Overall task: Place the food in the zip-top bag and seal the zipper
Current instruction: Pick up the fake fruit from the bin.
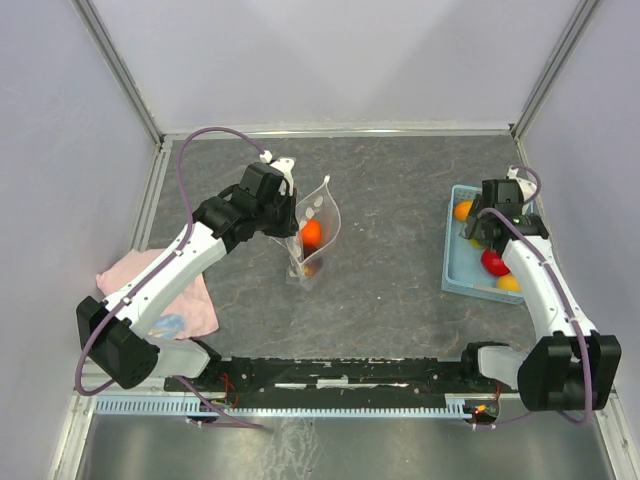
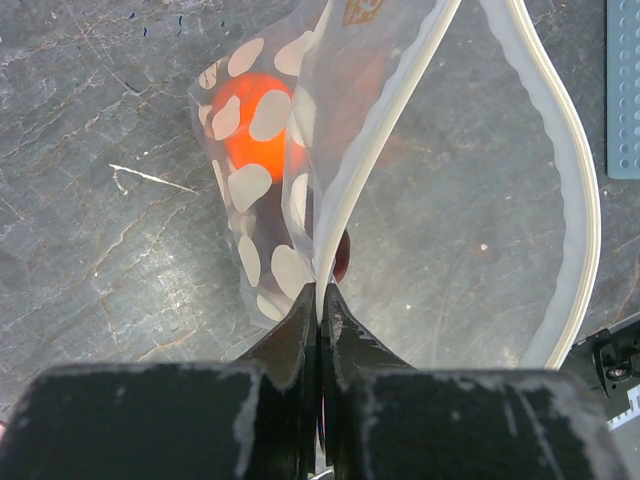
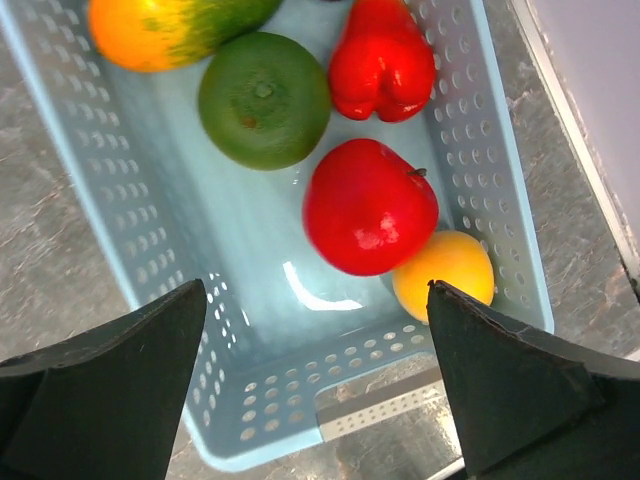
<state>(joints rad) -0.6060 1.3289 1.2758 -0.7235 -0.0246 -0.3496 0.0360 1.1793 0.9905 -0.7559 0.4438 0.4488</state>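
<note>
From above I see the clear spotted zip-top bag (image 1: 315, 235) in the middle of the desk (image 1: 390, 295), my left fingers (image 1: 292, 192) at its mouth, my right fingers (image 1: 490, 225) over the light-blue perforated basket (image 1: 449, 262). Left wrist: fingers pinch the whitish zipper strip (image 2: 374, 155). Right wrist: fingers gape wide above a glossy red round fruit (image 3: 370, 205).

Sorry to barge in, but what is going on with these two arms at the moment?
The left hand is shut on the zipper of the zip-top bag, holding it upright and open, an orange fruit and a dark fruit inside. The right hand, open, hovers above the light-blue basket, where a red fruit, a green fruit, a red pepper, a yellow fruit and a mango lie.
</note>
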